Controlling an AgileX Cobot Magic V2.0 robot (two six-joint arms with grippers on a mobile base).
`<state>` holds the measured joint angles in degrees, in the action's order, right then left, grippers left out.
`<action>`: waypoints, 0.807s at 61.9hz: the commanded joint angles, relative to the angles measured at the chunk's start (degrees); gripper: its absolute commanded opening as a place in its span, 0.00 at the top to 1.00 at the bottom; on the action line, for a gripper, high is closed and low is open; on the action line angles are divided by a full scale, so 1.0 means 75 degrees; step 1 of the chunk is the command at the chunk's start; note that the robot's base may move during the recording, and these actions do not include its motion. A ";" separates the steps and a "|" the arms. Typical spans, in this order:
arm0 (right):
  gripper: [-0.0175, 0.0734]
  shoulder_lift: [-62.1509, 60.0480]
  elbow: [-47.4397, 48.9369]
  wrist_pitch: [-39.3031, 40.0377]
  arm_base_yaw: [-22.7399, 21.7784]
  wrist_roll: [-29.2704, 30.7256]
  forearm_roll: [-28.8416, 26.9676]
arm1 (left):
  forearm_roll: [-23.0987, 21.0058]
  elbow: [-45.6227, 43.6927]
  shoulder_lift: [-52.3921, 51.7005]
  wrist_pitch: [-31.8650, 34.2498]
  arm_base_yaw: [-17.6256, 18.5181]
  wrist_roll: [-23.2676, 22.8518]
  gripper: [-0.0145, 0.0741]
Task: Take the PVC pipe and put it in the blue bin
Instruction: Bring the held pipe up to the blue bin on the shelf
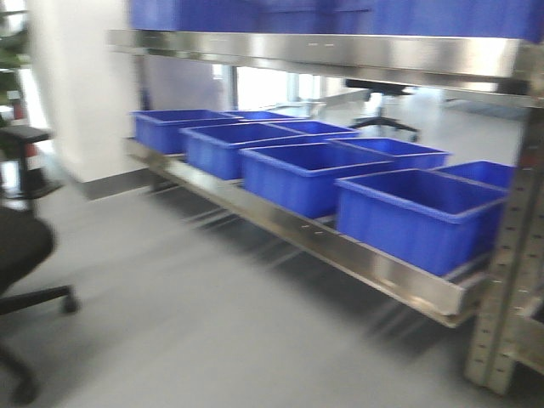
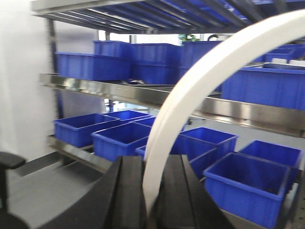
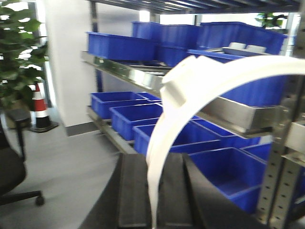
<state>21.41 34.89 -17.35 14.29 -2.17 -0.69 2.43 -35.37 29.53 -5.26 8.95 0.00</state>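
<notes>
Carrying stage: left gripper (image 2: pixel 151 164) and right gripper (image 3: pixel 155 162) each clamped a PVC pipe (image 2: pixel 205 76); next probably needed a reach over a blue bin (image 1: pixel 416 225).

Eight bins (image 1: pixel 289 187) stand on the lower shelf (image 1: pixel 382 272), four in front and four behind; those on the upper shelf (image 1: pixel 340 55) are too blurred to count. Two pipes show: one pipe (image 2: pixel 200 76) pinched in the left gripper (image 2: pixel 151 167), another in the right gripper (image 3: pixel 153 164). There are also one cone (image 3: pixel 40 107), two plants (image 3: pixel 16 52) and two chairs (image 1: pixel 21 246).
</notes>
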 commanded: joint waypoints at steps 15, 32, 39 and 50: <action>0.98 -0.0030 -0.0003 0.0192 0.0005 0.0020 0.0092 | -0.0003 -0.0024 -0.0030 0.0230 0.0041 0.0000 0.96; 0.98 -0.0030 -0.0003 0.0192 0.0005 0.0020 0.0092 | -0.0003 -0.0024 -0.0030 0.0230 0.0041 0.0000 0.96; 0.98 -0.0030 -0.0003 0.0192 0.0005 0.0020 0.0092 | -0.0003 -0.0024 -0.0030 0.0230 0.0041 0.0000 0.96; 0.98 -0.0030 -0.0003 0.0192 0.0005 0.0020 0.0092 | -0.0003 -0.0024 -0.0030 0.0230 0.0041 0.0000 0.96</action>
<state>21.41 34.89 -17.35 14.29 -2.17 -0.69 2.43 -35.37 29.53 -5.26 8.95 0.00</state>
